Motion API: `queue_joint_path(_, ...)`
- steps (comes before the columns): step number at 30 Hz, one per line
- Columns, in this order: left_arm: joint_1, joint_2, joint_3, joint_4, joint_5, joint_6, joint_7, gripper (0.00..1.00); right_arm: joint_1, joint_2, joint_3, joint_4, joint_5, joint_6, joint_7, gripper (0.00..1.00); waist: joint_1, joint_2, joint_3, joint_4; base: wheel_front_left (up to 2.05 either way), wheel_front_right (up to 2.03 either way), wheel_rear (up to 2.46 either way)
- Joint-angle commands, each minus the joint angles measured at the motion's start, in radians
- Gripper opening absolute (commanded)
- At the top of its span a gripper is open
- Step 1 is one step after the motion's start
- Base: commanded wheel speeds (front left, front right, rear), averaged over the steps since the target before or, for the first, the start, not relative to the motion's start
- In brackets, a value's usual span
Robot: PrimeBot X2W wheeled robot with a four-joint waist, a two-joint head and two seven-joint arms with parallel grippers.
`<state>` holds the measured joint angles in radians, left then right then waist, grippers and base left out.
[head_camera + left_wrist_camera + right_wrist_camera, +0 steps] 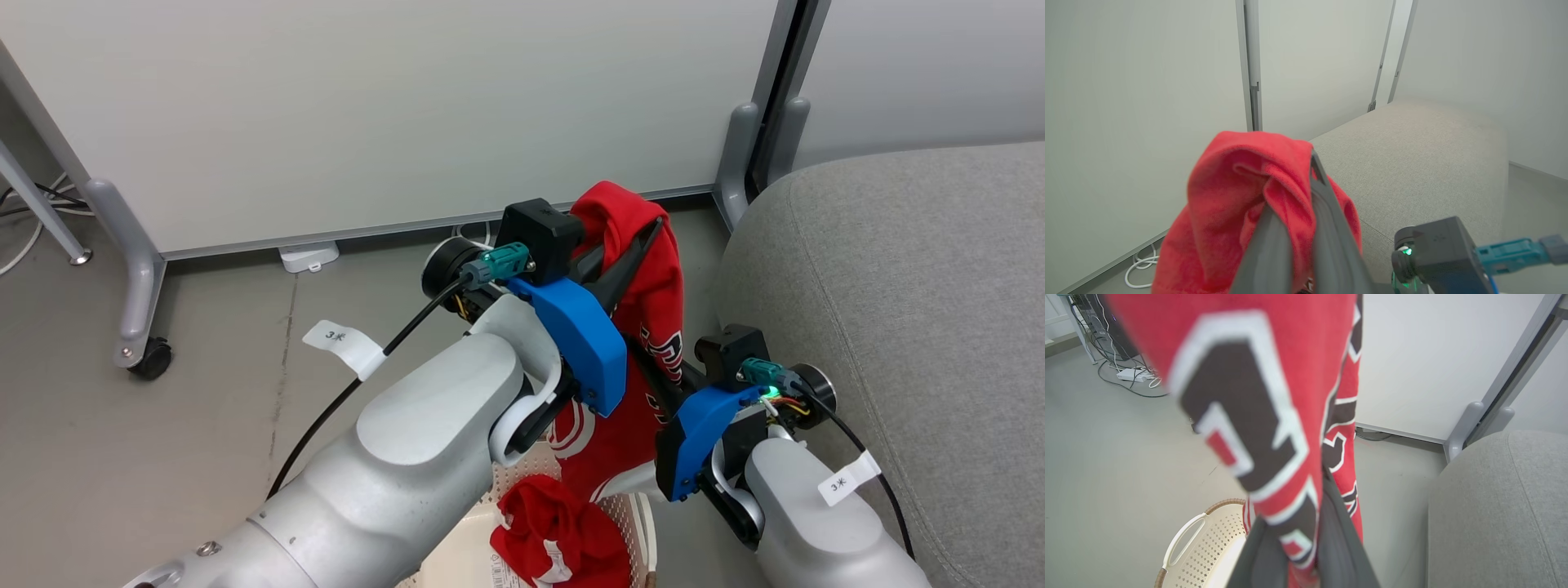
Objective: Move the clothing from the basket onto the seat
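Gripping the lettered garment (657, 273) between left tool (645, 237) and right tool (1294, 502), raise its hem clear of the basket (1208, 543), then swing right over the seat (898, 286).

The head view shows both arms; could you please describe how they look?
The left forearm and right forearm are smooth silver-grey shells. Each wrist carries a blue bracket, a black box with a teal connector, a black cable tagged "3", and dark pincer fingers.
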<state>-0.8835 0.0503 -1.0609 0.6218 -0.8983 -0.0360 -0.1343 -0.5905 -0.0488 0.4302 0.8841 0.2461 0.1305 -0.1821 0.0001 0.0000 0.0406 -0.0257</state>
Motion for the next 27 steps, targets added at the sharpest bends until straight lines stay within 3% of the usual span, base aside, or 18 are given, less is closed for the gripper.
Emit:
queue_joint_path(1,-0.018,0.0,-0.003,0.005,-0.006,0.003,-0.009,0.0,-0.015,-0.003,0.007,0.009,0.009,0.0,-0.005,0.0,-0.0001,0.0,-0.001,0.0,0.0,0.0,0.0)
queue_joint_path(12,-0.027,0.0,-0.019,0.018,-0.024,0.007,-0.013,0.0,-0.021,-0.003,0.021,0.031,0.027,0.0,-0.021,0.0,-0.0001,0.0,0.002,-0.001,0.0,0.0,0.0)
queue_joint_path(13,-0.027,0.0,-0.021,0.02,-0.026,0.008,-0.011,0.07,-0.021,-0.003,0.024,0.033,0.029,0.0,-0.023,0.0,-0.0001,0.0,0.001,-0.002,0.0,0.0,0.0)
queue_joint_path(14,-0.027,0.0,-0.023,0.022,-0.026,0.009,-0.011,0.36,-0.019,-0.003,0.027,0.034,0.03,0.0,-0.024,0.0,-0.0001,0.0,0.001,-0.002,0.0,0.0,0.0)
queue_joint_path(15,-0.027,0.0,-0.024,0.023,-0.028,0.011,-0.013,1.0,-0.018,-0.003,0.029,0.036,0.033,0.0,-0.025,0.0,-0.0001,0.0,0.001,-0.003,0.0,0.0,0.0)
queue_joint_path(27,0.01,0.015,-0.032,0.037,-0.035,0.01,-0.04,1.0,-0.036,-0.003,0.033,0.062,0.046,0.0,-0.041,0.0,-0.0001,0.0,0.001,-0.011,0.0,0.0,0.0)
